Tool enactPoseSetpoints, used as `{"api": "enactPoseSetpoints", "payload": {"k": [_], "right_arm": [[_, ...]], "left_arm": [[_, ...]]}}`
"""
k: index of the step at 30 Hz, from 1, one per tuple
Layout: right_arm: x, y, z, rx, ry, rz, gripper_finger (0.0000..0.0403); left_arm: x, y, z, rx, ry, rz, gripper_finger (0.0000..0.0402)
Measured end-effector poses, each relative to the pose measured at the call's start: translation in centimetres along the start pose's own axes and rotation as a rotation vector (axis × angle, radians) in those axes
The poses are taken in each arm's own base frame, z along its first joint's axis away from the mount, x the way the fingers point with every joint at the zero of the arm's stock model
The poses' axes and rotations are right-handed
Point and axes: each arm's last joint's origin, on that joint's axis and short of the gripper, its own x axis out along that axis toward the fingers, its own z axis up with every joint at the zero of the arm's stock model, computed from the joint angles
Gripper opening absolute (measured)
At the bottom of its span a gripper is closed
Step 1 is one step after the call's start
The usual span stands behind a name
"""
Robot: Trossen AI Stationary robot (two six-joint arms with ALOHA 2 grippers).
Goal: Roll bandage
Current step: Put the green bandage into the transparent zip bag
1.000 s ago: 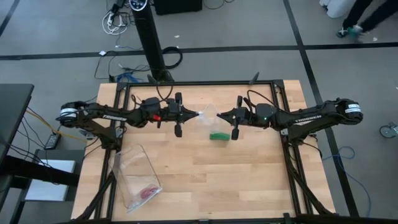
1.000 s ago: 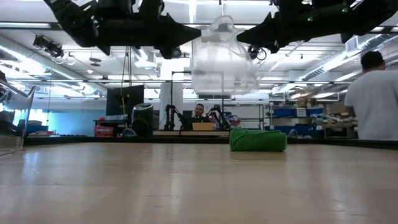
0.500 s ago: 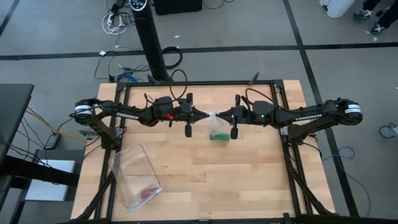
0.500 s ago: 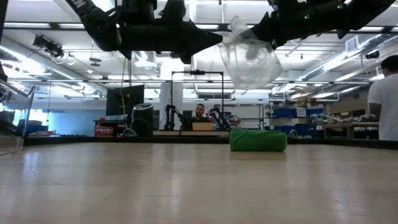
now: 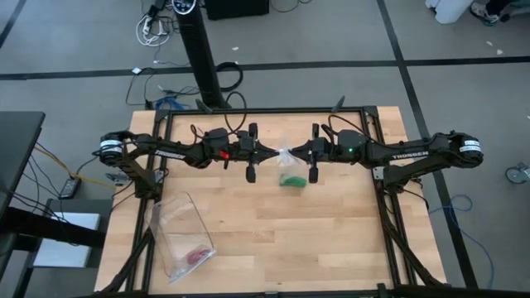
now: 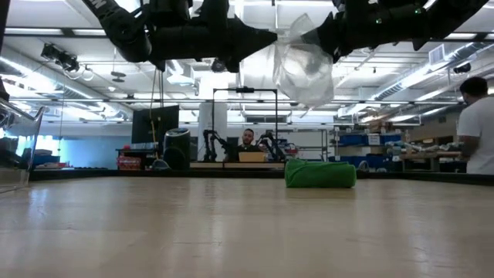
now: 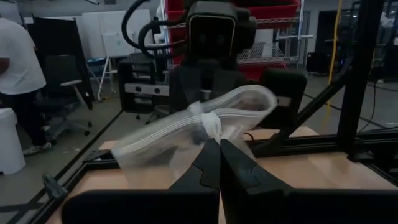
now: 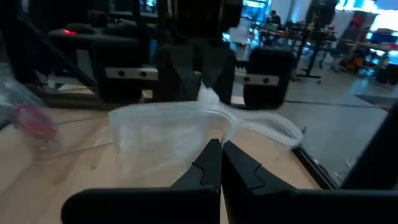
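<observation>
A rolled green bandage (image 5: 291,180) lies on its side on the wooden table (image 5: 331,240), and it also shows in the low view (image 6: 320,173). Above it hangs a clear plastic bag (image 5: 284,157) (image 6: 303,66), held between both grippers, which point level at each other. My left gripper (image 5: 274,154) (image 7: 219,144) is shut on the bag's left side. My right gripper (image 5: 296,154) (image 8: 221,148) is shut on its right side. The bandage lies outside the bag. My left gripper pinches the bag's thick top rim (image 7: 208,126) between its two fingers, coming level from the table's left. The rim bunches at the fingertips, and the bag hangs below them, clear of the table. My right gripper pinches the opposite stretch of that rim (image 8: 219,127) between its two fingers, coming level from the table's right. The rim bows slack to either side, and the bag hangs clear of the table.
A second clear bag (image 5: 184,236) holding a small pink item (image 5: 196,255) lies at the table's near left. A black metal frame (image 5: 265,111) edges the table. A person (image 6: 478,127) stands in the room beyond, at the right of the low view.
My left gripper has gone toward the table's right edge, closer to my right gripper. The bag's top, spread wide between the two before, has drawn in and bunched narrower. The bag still hangs clear of the table, and the bandage has not moved.
</observation>
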Motion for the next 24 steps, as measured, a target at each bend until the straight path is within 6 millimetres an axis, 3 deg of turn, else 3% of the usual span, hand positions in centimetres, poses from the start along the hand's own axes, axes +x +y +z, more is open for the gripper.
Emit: {"api": "enactPoseSetpoints", "payload": {"k": [6,14,24], "right_arm": [[0.4,0.1,-0.2,0.000,-0.007,0.026,0.0000],[2.3,0.0,-0.6,-0.020,0.067,0.041,0.0000],[1.2,-0.2,-0.2,-0.029,0.138,-0.027,0.0000]], "left_arm": [[0.5,0.1,-0.5,-0.006,-0.012,-0.005,0.0001],[1.8,0.2,-1.1,-0.025,-0.003,-0.041,0.0001],[-0.4,0.4,-0.6,-0.013,0.020,-0.023,0.0001]]}}
